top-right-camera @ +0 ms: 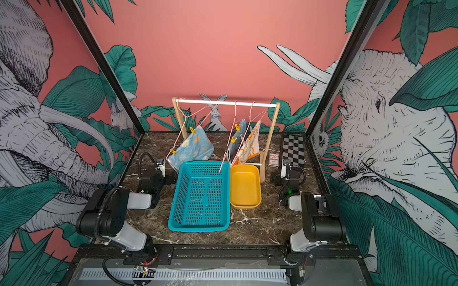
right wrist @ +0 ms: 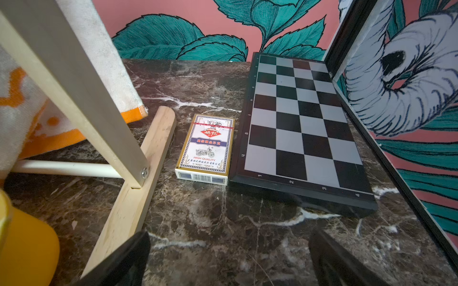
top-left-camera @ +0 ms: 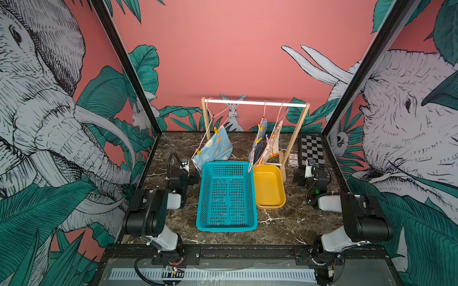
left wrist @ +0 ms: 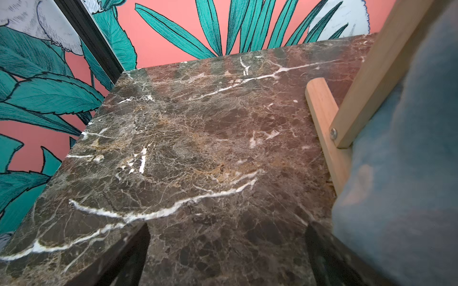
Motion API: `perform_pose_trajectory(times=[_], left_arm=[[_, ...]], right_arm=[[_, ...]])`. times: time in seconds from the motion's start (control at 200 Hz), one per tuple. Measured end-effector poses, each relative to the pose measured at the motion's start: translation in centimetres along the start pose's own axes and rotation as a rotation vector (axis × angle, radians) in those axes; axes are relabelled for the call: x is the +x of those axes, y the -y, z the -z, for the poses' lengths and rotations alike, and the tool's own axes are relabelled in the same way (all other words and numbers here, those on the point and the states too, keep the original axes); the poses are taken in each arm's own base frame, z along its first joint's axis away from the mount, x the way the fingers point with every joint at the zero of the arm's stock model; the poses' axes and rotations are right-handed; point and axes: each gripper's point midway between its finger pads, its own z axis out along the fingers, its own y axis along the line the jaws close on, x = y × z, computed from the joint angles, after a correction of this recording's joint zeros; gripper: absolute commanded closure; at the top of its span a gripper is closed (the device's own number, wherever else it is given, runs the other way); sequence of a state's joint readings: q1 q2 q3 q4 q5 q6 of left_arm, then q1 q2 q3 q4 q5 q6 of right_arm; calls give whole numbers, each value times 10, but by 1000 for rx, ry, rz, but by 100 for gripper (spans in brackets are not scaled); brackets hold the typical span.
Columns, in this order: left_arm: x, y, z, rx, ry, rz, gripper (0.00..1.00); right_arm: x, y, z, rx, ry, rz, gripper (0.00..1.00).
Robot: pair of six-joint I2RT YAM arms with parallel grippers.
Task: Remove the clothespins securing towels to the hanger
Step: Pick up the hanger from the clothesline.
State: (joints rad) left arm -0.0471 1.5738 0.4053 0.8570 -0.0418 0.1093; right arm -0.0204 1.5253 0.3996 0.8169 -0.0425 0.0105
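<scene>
Left wrist view showed the left gripper [left wrist: 229, 257] with jaws wide open above the surface [left wrist: 198, 148]; the right gripper [right wrist: 229, 260] was open too. Yellow clothespins [top-left-camera: 216, 130] held the towels [top-left-camera: 218, 146] hanging under the wooden rack [top-left-camera: 255, 103].

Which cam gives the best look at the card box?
Right wrist: the card box lies close and sharp, label readable, beside the chessboard. Both top views show it only tiny, label illegible. Left wrist misses it.
</scene>
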Motion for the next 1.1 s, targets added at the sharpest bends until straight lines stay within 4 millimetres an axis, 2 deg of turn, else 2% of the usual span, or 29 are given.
perform_pose_trajectory(times=[0.87,0.995,1.1], left_arm=[[0,0,0,0,0,0,0],[-1,-2,0,-9,1,4,0],[-10,-10,7,-48,16,17,0]], right_arm=[[0,0,0,3,0,0,1],[2,10,5,61,-29,-16,1],[-14,23,18,127,-6,-39,1]])
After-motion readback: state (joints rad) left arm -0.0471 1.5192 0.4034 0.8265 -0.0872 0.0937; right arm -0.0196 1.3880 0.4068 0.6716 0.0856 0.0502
